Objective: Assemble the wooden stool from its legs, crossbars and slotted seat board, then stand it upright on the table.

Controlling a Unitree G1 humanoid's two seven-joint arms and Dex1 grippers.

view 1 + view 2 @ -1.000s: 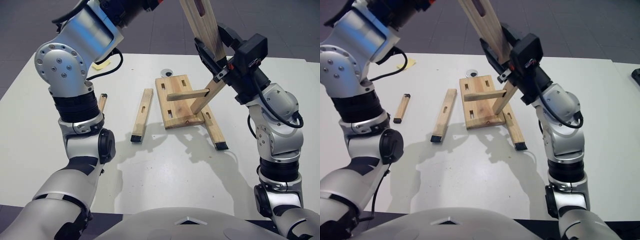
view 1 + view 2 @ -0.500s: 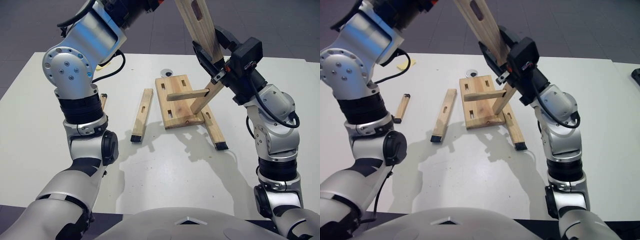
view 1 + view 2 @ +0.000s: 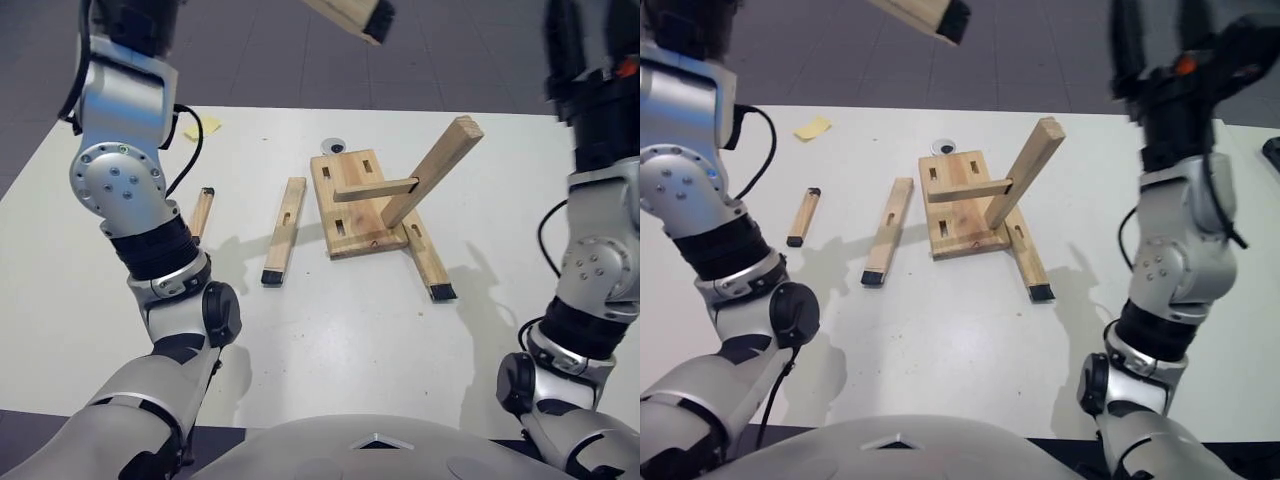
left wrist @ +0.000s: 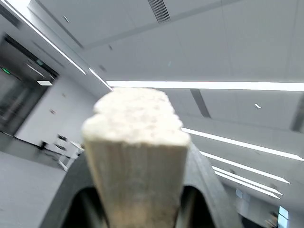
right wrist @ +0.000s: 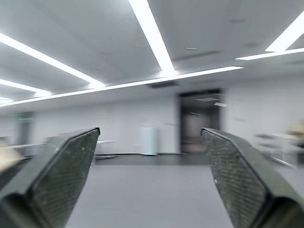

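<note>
White table bears seat board; left hand clamps a leg.

The table is plain white. The seat board is pale yellowish wood with dark slots. The upright leg and crossbar on the seat board match it. So do the right leg and left leg lying beside the seat board, both black-tipped. Left of the seat board lies a yellow note. Above the seat board, the raised leg has a black cap. The right gripper is dark grey, with cross-hatched pads.
</note>
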